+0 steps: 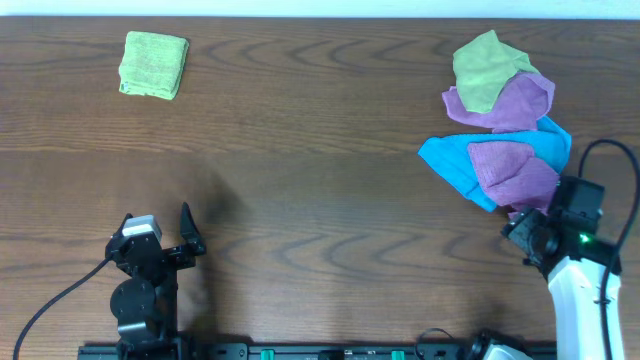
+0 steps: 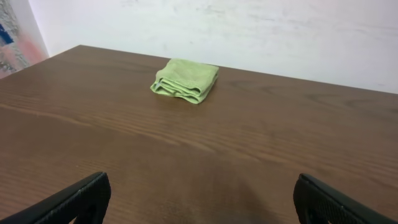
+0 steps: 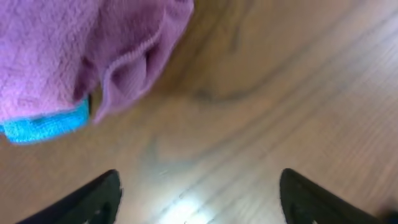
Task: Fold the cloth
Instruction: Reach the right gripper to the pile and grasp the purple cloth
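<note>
A folded green cloth (image 1: 153, 65) lies at the far left of the table; it also shows in the left wrist view (image 2: 185, 79). A pile of unfolded cloths sits at the right: a yellow-green one (image 1: 485, 68), a purple one (image 1: 520, 103), a blue one (image 1: 455, 160) and a second purple one (image 1: 515, 170). My left gripper (image 1: 165, 230) is open and empty near the front left (image 2: 199, 202). My right gripper (image 1: 522, 222) is open and empty just in front of the pile (image 3: 199, 196); the purple cloth's edge (image 3: 74, 56) and a blue corner (image 3: 43, 127) lie ahead of it.
The brown wooden table (image 1: 320, 200) fills the view. A white wall (image 2: 249, 31) rises behind its far edge. Black cables run from both grippers' wrists.
</note>
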You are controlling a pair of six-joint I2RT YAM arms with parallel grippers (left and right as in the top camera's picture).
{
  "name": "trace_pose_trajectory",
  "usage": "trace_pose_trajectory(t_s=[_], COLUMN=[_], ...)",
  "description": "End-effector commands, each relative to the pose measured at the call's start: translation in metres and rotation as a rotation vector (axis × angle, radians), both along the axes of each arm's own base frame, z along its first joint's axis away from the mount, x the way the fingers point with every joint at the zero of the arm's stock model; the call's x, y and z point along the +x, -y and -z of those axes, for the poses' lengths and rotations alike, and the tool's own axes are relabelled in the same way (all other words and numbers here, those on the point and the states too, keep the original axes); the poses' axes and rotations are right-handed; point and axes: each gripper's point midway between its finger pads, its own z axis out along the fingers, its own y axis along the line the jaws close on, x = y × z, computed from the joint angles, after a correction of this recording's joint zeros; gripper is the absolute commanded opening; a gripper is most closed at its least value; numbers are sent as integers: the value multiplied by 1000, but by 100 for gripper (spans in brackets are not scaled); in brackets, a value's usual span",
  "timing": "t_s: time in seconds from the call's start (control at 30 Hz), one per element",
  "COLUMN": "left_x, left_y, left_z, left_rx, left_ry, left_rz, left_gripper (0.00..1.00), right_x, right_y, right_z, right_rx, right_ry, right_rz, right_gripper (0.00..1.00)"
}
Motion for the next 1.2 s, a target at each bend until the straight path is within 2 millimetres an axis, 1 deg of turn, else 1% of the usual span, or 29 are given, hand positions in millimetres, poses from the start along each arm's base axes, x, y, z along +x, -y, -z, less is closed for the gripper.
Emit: trace_pose_trajectory(t_s=[0.0,0.07,0.17,0.27,0.33,0.43,0.5,0.57,0.67,0.7,0.73,0.77,0.8,0.83,0.93,1.0,1.07,1.17], left_x=[0,0,0,0,0,0,0,0,0,0,0,0,0,0,0,0,0,0], left_y=[-3,-3,-3,-3,-3,-3,-3,-3,-3,-3,-3,-3,-3,-3,-3,-3,-3,-3], left_z=[17,17,17,17,17,17,17,17,17,17,17,17,17,17,17,17,17,17], left_rx=[-5,-5,-5,-5,-5,-5,-5,-5,-5,-5,-5,-5,-5,-5,-5,-5,-5,-5], left_ry=[-37,-37,-37,-37,-37,-37,-37,-37,-37,-37,-37,-37,-37,-37,-37,-37,-37,-37], left_rz=[-18,-19,-19,-19,-18,-18,-18,-19,-18,-18,-18,-18,-19,-18,-18,-19,-18,-18], left_gripper=[95,96,95,95,95,95,95,95,95,95,95,95,95,95,96,95,95,95], right_x=[13,22,37,40,42,45,47,51,54,55,56,57,57,58,64,74,87,104], right_y=[-2,-3,-11,-12,-11,-10,-11,-13,-14,-14,-14,-13,-13,-13,-11,-15,-17,-21], right_z=[2,6,20,34,44,51,51,49,48,48,47,46,45,44,30,13,-20,-86], right_rx=[20,29,93,120,129,134,140,154,158,156,156,154,154,153,162,179,175,103], right_ry=[32,45,58,33,14,6,13,37,50,53,55,57,58,60,67,96,141,222], right_rz=[-84,-116,-147,-149,-148,-148,-151,-162,-167,-167,-167,-167,-168,-167,-156,-175,-220,-324], right_gripper=[78,78,78,78,76,66,58,55,44,38,21,8,1,1,1,1,1,1])
